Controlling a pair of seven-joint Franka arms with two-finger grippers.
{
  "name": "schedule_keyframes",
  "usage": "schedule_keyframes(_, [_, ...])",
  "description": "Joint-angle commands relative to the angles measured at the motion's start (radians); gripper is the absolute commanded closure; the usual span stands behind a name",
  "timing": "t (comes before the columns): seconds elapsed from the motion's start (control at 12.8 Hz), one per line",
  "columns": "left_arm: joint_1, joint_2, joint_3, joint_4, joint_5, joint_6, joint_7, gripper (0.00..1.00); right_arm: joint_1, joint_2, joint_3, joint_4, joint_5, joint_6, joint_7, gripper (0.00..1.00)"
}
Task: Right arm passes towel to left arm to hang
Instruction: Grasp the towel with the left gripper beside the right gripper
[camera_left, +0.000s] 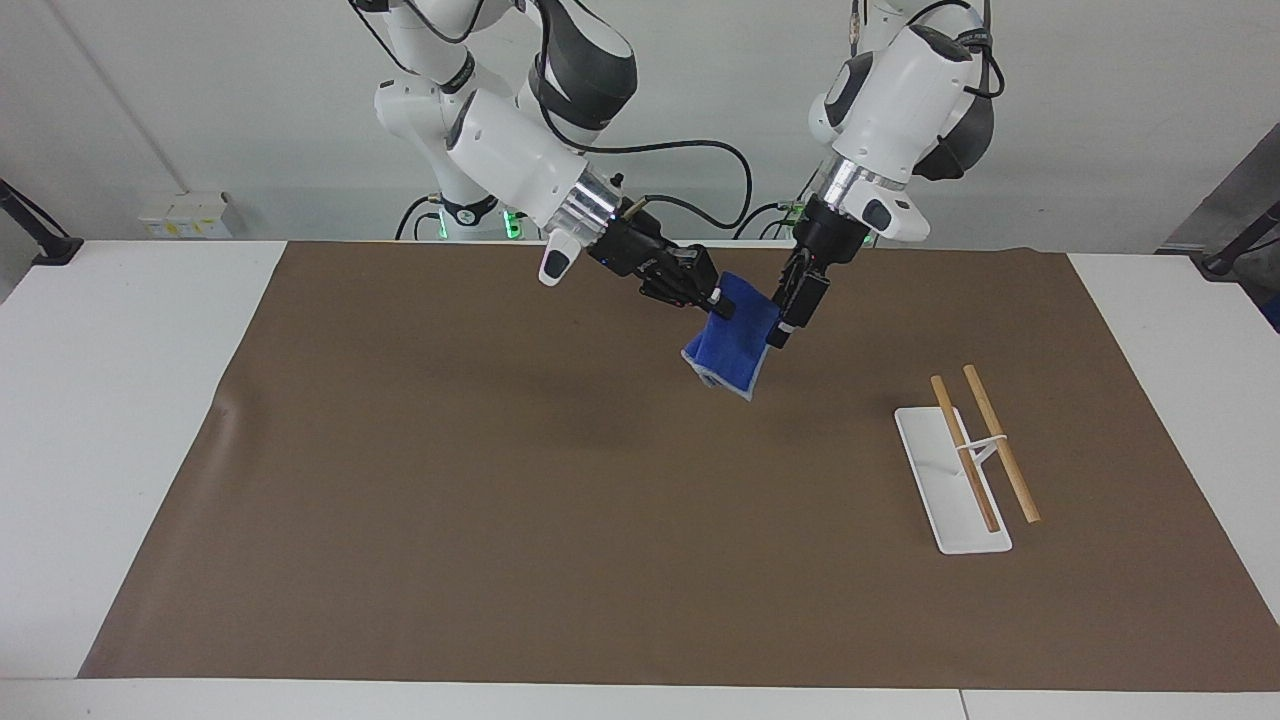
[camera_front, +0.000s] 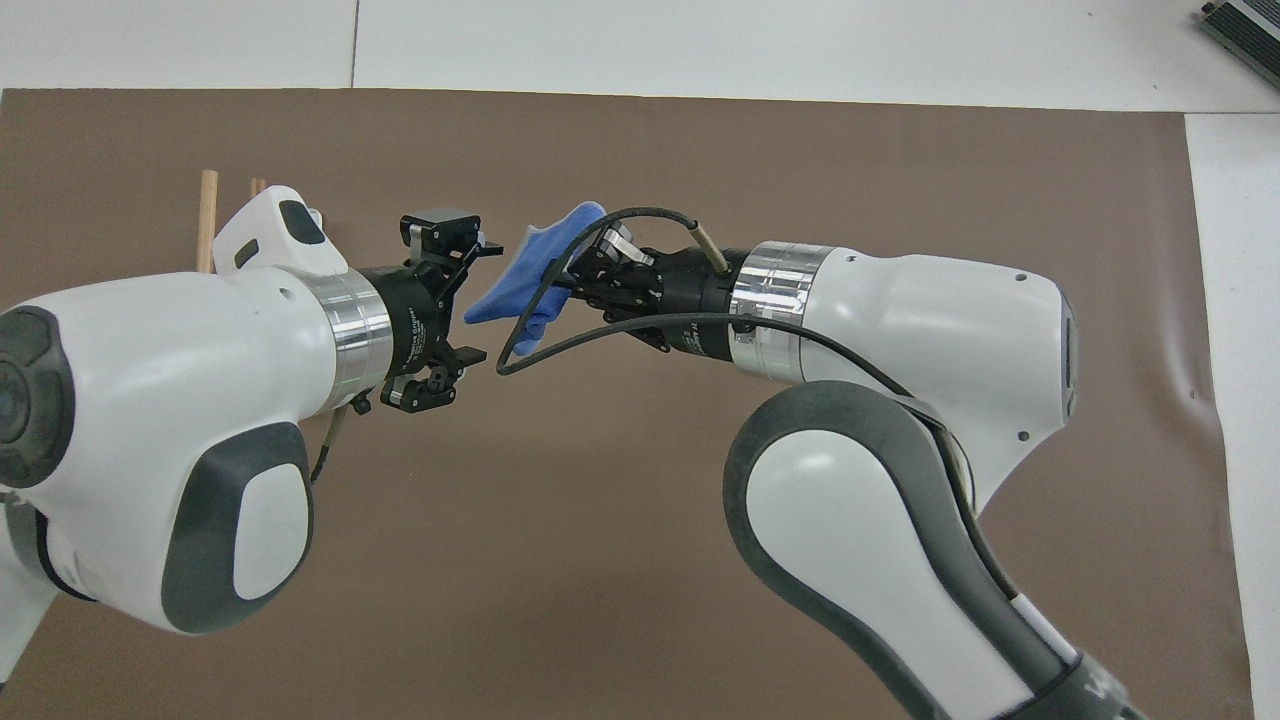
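Two robot arms meet above the middle of a brown mat (camera_left: 500, 480), where the right gripper (camera_left: 712, 297) is clamped on the upper part of the towel (camera_left: 735, 345), a small blue cloth that hangs in the air clear of the mat. The left gripper (camera_left: 783, 318) stands with its fingers spread wide at the towel's edge nearest the left arm's end of the table; from overhead the free corner of the cloth lies between its two fingertips (camera_front: 488, 248), though whether they touch it cannot be told. Toward the left arm's end of the table a white rack (camera_left: 950, 480) with two wooden rails (camera_left: 1000, 443) sits on the mat with nothing draped on it. The mat around the rack and under the grippers is bare, and white tabletop (camera_left: 120, 400) borders the mat at both ends.
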Motion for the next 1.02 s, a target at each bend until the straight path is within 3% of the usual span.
schedule_keyframes(0.0, [0.021, -0.018, -0.046, -0.004, -0.023, 0.041, -0.049, 0.00, -0.008, 0.015, 0.009, 0.018, 0.017, 0.011, 0.012, 1.00])
schedule_keyframes(0.31, [0.028, -0.012, -0.048, -0.007, -0.023, 0.098, -0.054, 0.00, -0.008, 0.013, 0.009, 0.016, 0.017, 0.006, 0.012, 1.00])
schedule_keyframes(0.39, [0.030, -0.012, -0.049, -0.011, -0.023, 0.098, -0.043, 0.08, -0.008, 0.012, 0.009, 0.016, 0.017, 0.006, 0.012, 1.00])
schedule_keyframes(0.63, [0.036, -0.012, -0.048, -0.015, -0.021, 0.100, 0.022, 0.16, -0.008, 0.012, 0.008, 0.016, 0.014, 0.005, 0.012, 1.00])
schedule_keyframes(0.94, [0.056, -0.015, -0.046, -0.020, -0.021, 0.092, 0.102, 0.17, -0.008, 0.009, 0.008, 0.011, 0.006, 0.003, 0.010, 1.00])
